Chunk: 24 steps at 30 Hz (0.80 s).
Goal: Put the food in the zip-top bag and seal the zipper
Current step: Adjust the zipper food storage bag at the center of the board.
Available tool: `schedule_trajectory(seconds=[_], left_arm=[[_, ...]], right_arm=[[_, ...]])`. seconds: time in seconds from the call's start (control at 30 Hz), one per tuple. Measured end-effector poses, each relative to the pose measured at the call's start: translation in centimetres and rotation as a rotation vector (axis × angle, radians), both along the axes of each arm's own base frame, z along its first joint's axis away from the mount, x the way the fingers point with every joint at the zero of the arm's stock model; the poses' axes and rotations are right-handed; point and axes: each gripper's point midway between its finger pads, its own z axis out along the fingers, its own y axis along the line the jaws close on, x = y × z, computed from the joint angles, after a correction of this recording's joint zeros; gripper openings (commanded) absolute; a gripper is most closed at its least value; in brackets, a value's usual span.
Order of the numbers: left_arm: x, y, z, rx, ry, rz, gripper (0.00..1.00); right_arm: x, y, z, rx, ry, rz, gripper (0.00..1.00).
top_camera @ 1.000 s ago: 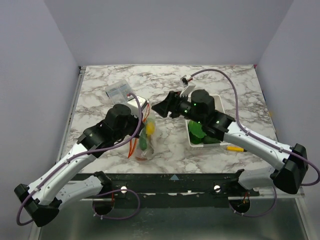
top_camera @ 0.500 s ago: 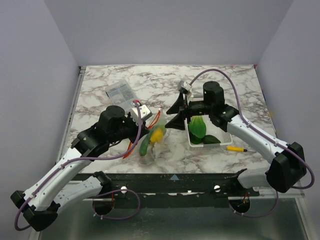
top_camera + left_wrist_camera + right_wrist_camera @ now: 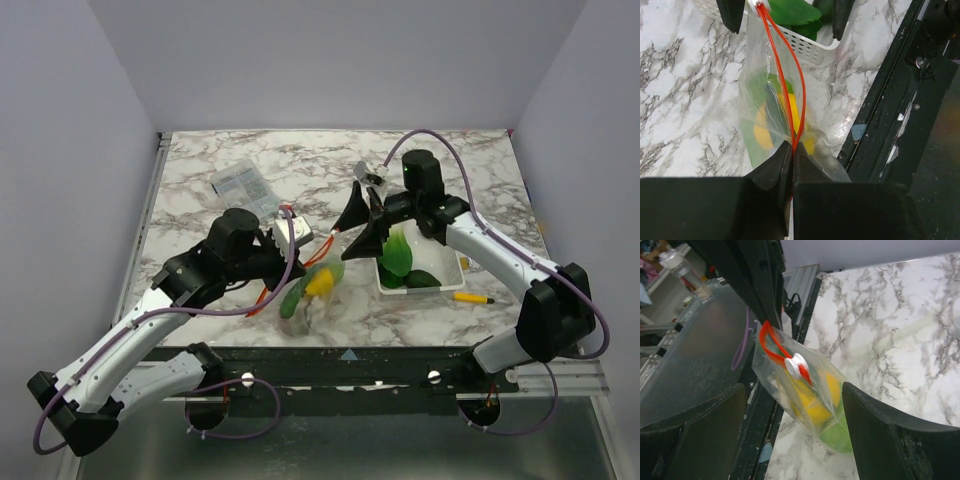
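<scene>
The zip-top bag (image 3: 308, 295) hangs clear, with yellow and green food inside (image 3: 771, 117). My left gripper (image 3: 296, 248) is shut on the near end of the orange-red zipper (image 3: 792, 147). The zipper (image 3: 790, 65) runs away from those jaws to a white slider (image 3: 795, 365) at its far end. My right gripper (image 3: 348, 232) is open, with the slider end of the bag (image 3: 815, 400) between its fingers (image 3: 890, 435) and not touching them. More green food (image 3: 398, 255) lies in the white basket (image 3: 448, 262).
A flat grey-clear packet (image 3: 240, 182) lies at the back left. A thin yellow stick (image 3: 470, 297) lies in front of the basket. The basket (image 3: 805, 46) stands to the right of the bag. The table's front edge and black frame (image 3: 890, 115) are close to the bag.
My right gripper has come down toward the bag, turned and opened around the slider end. My left gripper has shifted slightly right, and the bag has swung right with it.
</scene>
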Motion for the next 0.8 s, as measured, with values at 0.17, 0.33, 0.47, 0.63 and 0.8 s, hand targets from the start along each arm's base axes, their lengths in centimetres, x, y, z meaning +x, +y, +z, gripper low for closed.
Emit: schedule_trajectory(seconds=[0.17,0.33,0.47,0.63,0.8], left_arm=[[0.1,-0.1,-0.6,0.016,0.020,-0.004,0.00],[0.2,-0.1,-0.6,0.016,0.020,0.001,0.00],[0.2,-0.1,-0.6,0.013,0.021,0.003,0.00],[0.3,-0.3,-0.5,0.003,0.029,0.007,0.21],[0.8,-0.4,-0.3,-0.025,0.108,0.060,0.52]], right_arm=[[-0.7,0.0,-0.3,0.015,0.042,0.073,0.68],[-0.8,0.1,-0.8,0.019,0.080,0.116,0.51],[-0.9,0.1,-1.0,0.020,0.089,0.127,0.28],[-1.0,0.2,-0.9,0.018,0.098,0.130,0.00],[-0.9,0.3,-1.4,0.019,0.123,0.091,0.00]])
